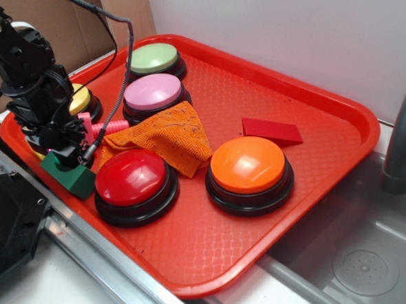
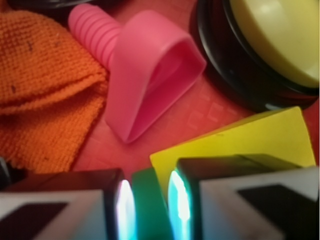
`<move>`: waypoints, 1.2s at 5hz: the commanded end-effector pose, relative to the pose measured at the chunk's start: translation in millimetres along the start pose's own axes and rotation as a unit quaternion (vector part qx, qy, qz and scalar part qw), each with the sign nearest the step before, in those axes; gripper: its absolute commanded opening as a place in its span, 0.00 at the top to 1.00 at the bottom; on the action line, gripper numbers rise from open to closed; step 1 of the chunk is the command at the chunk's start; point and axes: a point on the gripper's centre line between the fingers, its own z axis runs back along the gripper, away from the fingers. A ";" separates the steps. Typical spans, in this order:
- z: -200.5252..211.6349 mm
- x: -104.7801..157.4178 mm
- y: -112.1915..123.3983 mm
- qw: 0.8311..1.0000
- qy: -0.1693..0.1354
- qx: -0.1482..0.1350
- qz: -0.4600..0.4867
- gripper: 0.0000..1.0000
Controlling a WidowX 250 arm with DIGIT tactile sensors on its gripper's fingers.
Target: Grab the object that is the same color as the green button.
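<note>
A: Where is the dark green block (image 1: 69, 175)?
B: At the lower left of the red tray (image 1: 316, 104), beside the red button (image 1: 132, 176).
A: And the gripper (image 2: 150, 205)?
B: Its fingers (image 2: 75, 207) are nearly closed, pinching the block. The pale green button (image 1: 153, 57) sits at the upper left.

A kitchen-style robot test setup: a steel sink (image 1: 361, 272) with drain at 4 o'clock, a grey faucet (image 1: 405, 130) at 3 o'clock, a cardboard backdrop (image 1: 67, 13) at 11 o'clock, and a red tray (image 1: 253, 238) of toy buttons at centre.
</note>
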 end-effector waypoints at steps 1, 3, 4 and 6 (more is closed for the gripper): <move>4.4 4.3 4.5 1.000 -0.008 0.015 0.010 1.00; 36.3 21.7 8.7 1.000 -0.005 -0.002 0.031 1.00; 63.1 35.9 0.2 0.999 -0.003 -0.007 0.031 1.00; 114.3 73.1 -31.4 0.999 0.027 -0.022 -0.010 1.00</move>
